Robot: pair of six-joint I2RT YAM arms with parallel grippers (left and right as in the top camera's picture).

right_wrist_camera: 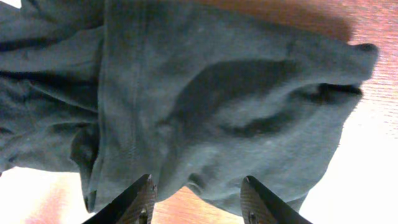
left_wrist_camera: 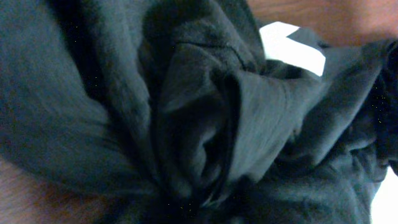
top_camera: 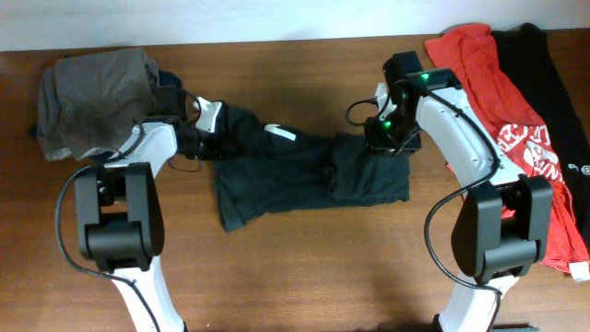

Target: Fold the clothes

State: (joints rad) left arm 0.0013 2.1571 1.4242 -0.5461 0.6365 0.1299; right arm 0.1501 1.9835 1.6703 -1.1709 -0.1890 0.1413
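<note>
A dark teal garment (top_camera: 295, 175) lies crumpled across the middle of the wooden table, with a white label (top_camera: 282, 133) near its top. My left gripper (top_camera: 208, 138) is at the garment's upper left corner. In the left wrist view the cloth (left_wrist_camera: 261, 112) fills the frame and bunches to a point at the bottom centre, hiding the fingers; the label (left_wrist_camera: 292, 46) shows at the top. My right gripper (top_camera: 383, 140) is over the garment's right end. In the right wrist view its fingers (right_wrist_camera: 198, 190) are spread apart and empty at the cloth's edge (right_wrist_camera: 205, 112).
A grey-brown garment (top_camera: 92, 97) lies bunched at the back left, close behind my left arm. A red shirt (top_camera: 498, 101) and a black garment (top_camera: 553, 92) lie along the right side of the table. Bare wood (top_camera: 304, 267) shows in front of the dark garment.
</note>
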